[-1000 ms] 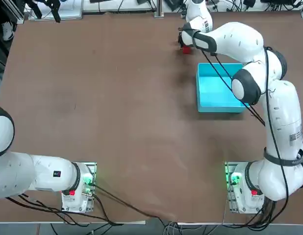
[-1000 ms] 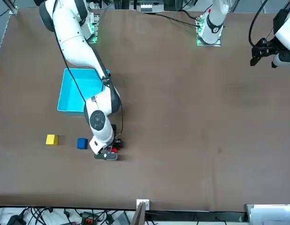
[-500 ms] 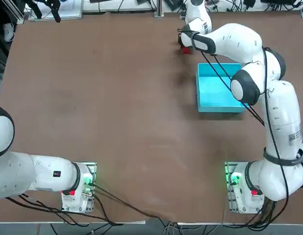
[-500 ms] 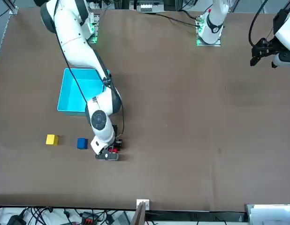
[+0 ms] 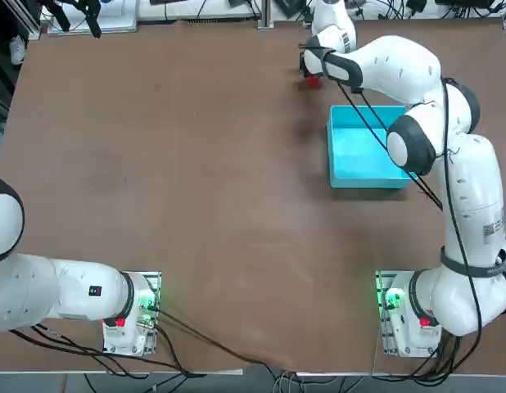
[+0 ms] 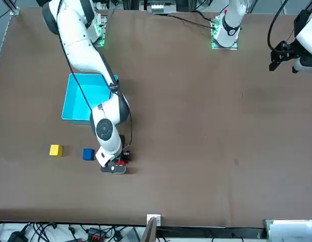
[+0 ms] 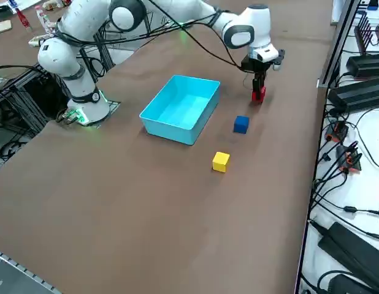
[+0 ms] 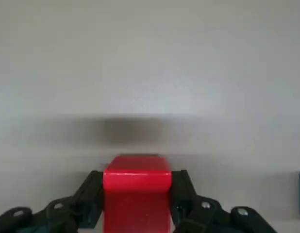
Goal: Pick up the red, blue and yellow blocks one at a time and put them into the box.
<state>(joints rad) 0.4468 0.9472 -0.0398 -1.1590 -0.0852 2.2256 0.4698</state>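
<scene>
My right gripper (image 8: 137, 206) is shut on the red block (image 8: 137, 187), with a black finger (image 8: 89, 196) on each side of it. The block casts a shadow on the table a little apart from itself. This grip is at the far side of the table, beyond the box (image 5: 331, 147), and also shows as the red block (image 7: 258, 95) under the gripper (image 7: 258, 90). The blue block (image 7: 241, 124) and the yellow block (image 7: 221, 162) lie on the table beside the box (image 7: 171, 131), to the gripper's right. In the front view the red block (image 6: 121, 162), blue block (image 6: 88, 154) and yellow block (image 6: 55, 150) stand in a row.
The table's right edge (image 7: 312, 122) runs close to the blocks, with cables and black equipment (image 7: 355, 92) beyond it. The right arm's base (image 5: 404, 315) sits at the near edge. My arm reaches over the box in the top view.
The fingers have closed on the red block. The wrist has shifted only slightly at the far side of the table. The blue and yellow blocks have not moved.
</scene>
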